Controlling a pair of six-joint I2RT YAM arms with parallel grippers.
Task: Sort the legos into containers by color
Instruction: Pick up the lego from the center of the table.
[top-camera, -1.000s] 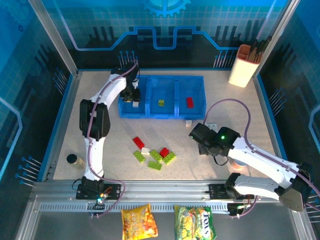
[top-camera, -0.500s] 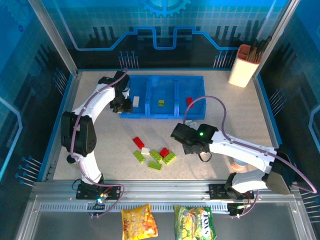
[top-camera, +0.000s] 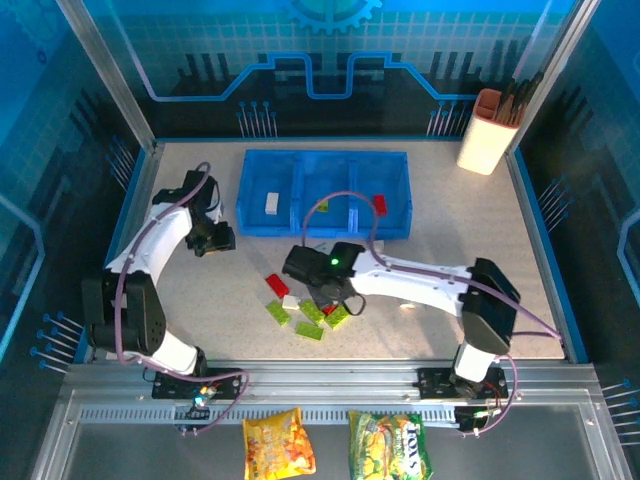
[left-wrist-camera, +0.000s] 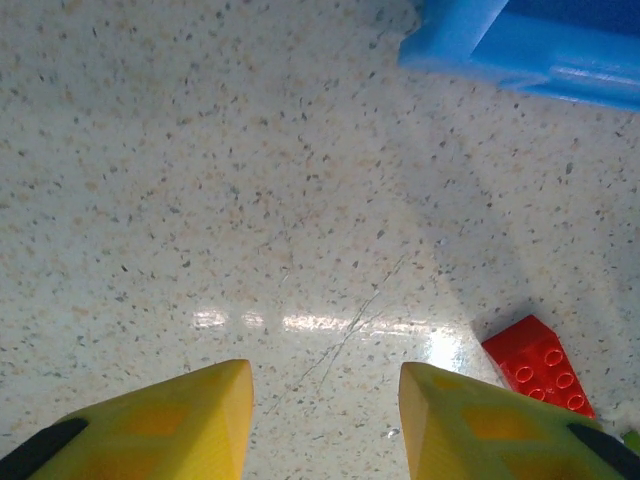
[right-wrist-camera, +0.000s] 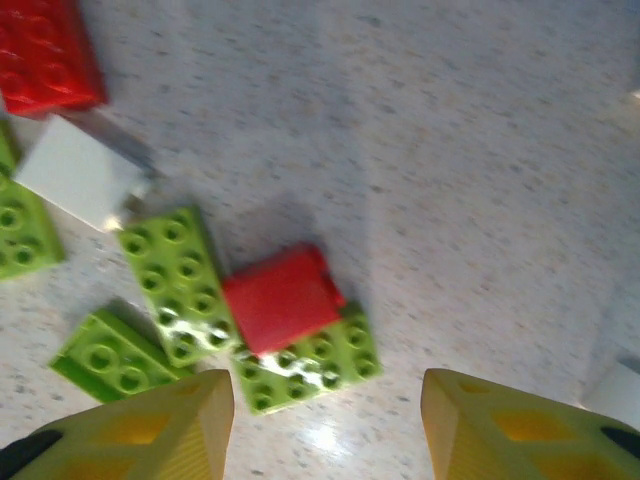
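Note:
The blue three-compartment tray stands at the back. It holds a white brick on the left, a green one in the middle and a red one on the right. My left gripper hovers open over bare table, left of the tray's corner, with a red brick off to its right. My right gripper hangs open over the loose pile. Just ahead of its fingertips a red brick lies on a lime green brick.
More loose bricks lie in the pile: lime green, white and red. A white-and-orange utensil cup stands at the back right. Snack bags lie in front of the table's rail.
My left gripper pulled back out of the tray's left compartment toward the near left, leaving the white brick inside. The right arm swung left, over the pile.

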